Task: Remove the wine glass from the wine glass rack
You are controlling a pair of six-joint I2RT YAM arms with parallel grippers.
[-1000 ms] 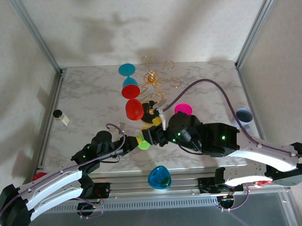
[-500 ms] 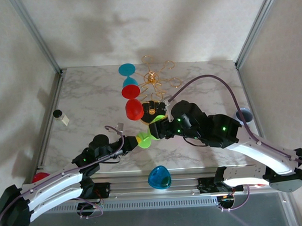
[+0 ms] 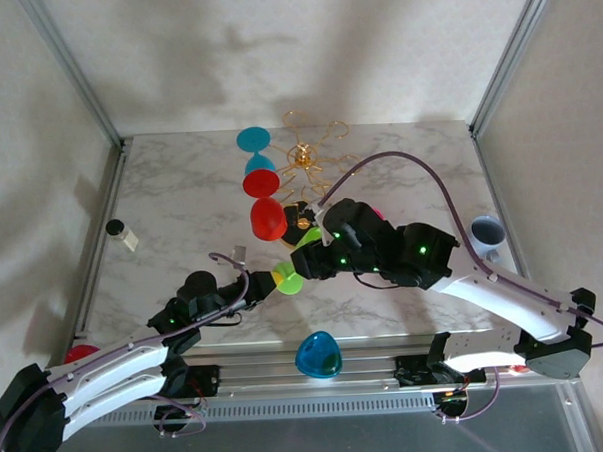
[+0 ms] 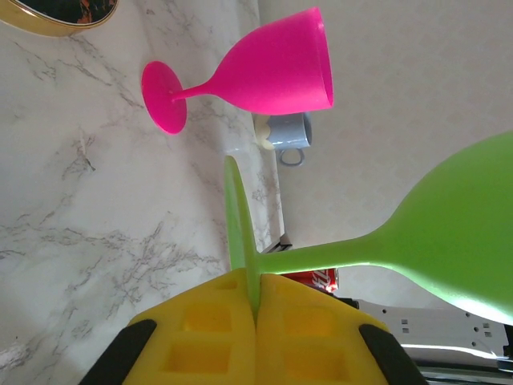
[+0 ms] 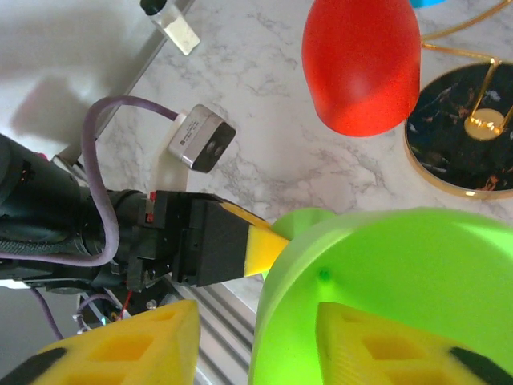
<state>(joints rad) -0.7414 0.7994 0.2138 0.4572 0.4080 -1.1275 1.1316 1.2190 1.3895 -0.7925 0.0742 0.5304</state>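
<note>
Presently the green wine glass [image 3: 287,279] is off the wine glass rack [image 3: 305,156] and is held roughly upright over the middle of the table [image 3: 181,211]. It is nearer the front edge than the rack, just in front of the rack's round black base and apart from it. The left gripper [image 4: 255,290] is clamped on the edge of the glass's thin foot disc, with its yellow pads [image 4: 200,337] pressed flat against both faces. The right gripper [image 5: 256,317] straddles the wall of the bowl at the rim from above. One yellow finger is outside the bowl with a visible gap to the rim, and the other is inside. The jaws stand apart, and whether the inner finger touches the wall cannot be confirmed from the wrist view. The rack stands at the middle of the table toward the far edge. A red glass [image 3: 266,218] is close against the rack's left side, and a teal glass [image 3: 254,141] is beyond it toward the far edge. A pink glass [image 4: 264,72] stands upright on the marble on the right arm's side. A grey-blue mug [image 3: 487,230] is near the right edge. A blue glass [image 3: 317,355] rests on the rail at the front edge, and a small black-capped vial [image 3: 122,232] lies near the left edge.
</note>
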